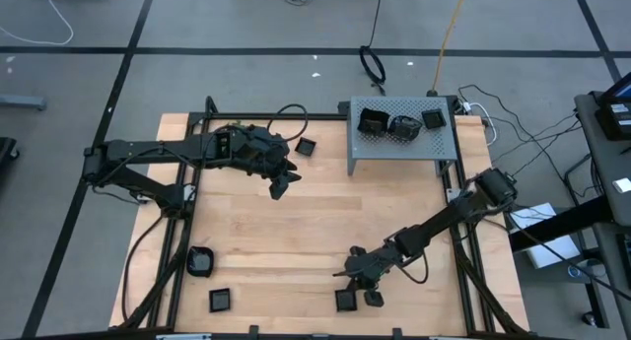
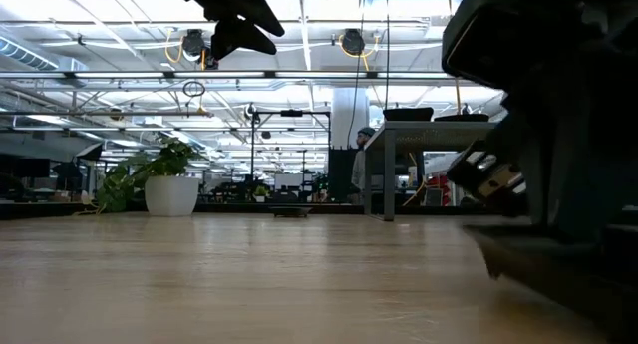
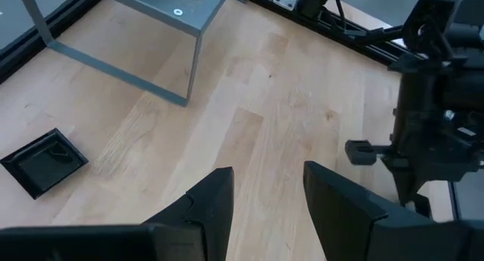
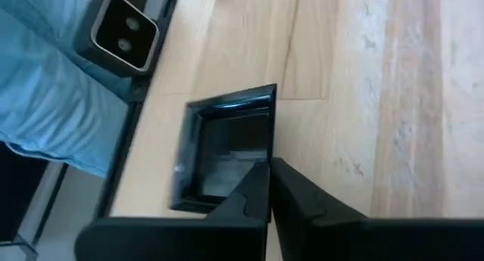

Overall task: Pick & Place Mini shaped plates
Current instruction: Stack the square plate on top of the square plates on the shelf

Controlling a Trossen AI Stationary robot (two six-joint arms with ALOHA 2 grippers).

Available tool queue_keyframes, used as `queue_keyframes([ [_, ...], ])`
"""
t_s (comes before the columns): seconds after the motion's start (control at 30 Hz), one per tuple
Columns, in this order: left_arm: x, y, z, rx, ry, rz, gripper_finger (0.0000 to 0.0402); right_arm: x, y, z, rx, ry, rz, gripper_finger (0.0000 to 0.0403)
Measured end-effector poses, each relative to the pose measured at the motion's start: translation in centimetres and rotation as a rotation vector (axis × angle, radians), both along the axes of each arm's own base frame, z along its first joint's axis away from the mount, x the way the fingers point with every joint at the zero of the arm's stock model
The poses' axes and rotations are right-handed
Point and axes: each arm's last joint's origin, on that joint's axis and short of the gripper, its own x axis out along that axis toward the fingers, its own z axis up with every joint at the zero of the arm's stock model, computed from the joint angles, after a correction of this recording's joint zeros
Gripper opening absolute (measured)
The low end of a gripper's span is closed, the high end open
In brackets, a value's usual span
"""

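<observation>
Small glossy black plates are scattered on the wooden table. A square plate (image 1: 345,301) lies by the near edge, and my right gripper (image 1: 365,293) is low over it and shut on it. Another square plate (image 1: 219,300) and a rounded plate (image 1: 201,262) lie at the near left. A fourth plate (image 1: 306,146) sits near the far side and also shows in the left wrist view as a square plate (image 3: 44,161). Three plates (image 1: 402,123) rest on the grey perforated box (image 1: 367,155). My left gripper (image 1: 281,185) (image 3: 265,193) hangs open above the table, touching nothing. My right gripper (image 4: 270,174) is closed on the side rim (image 4: 272,132) of the square plate (image 4: 227,147). One finger is inside the dish and one outside it. The fingers come from above, slanting toward the near edge. The plate's bottom appears tilted, not flat on the table.
The grey perforated box stands on legs (image 3: 193,68) at the far right of the table. A black frame rail (image 4: 121,34) runs along the near edge, close to the held plate. Bare wood (image 1: 345,212) lies between the two arms. Cables trail beyond the table's far side.
</observation>
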Motion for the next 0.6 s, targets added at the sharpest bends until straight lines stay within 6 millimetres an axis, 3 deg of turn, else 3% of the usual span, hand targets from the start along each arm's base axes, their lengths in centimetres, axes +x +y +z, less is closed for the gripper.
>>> queue_keyframes([
  [0.27, 0.0, 0.0, 0.0, 0.002, 0.003, -0.002, 0.0163, -1.6, -1.6, 4.0, -0.058, 0.031, -0.061, 0.0],
  [0.6, 0.0, 0.0, 0.0, 0.0, 0.006, -0.002, 0.0163, -3.0, -7.9, 9.1, -0.265, -0.042, -0.402, 0.0],
])
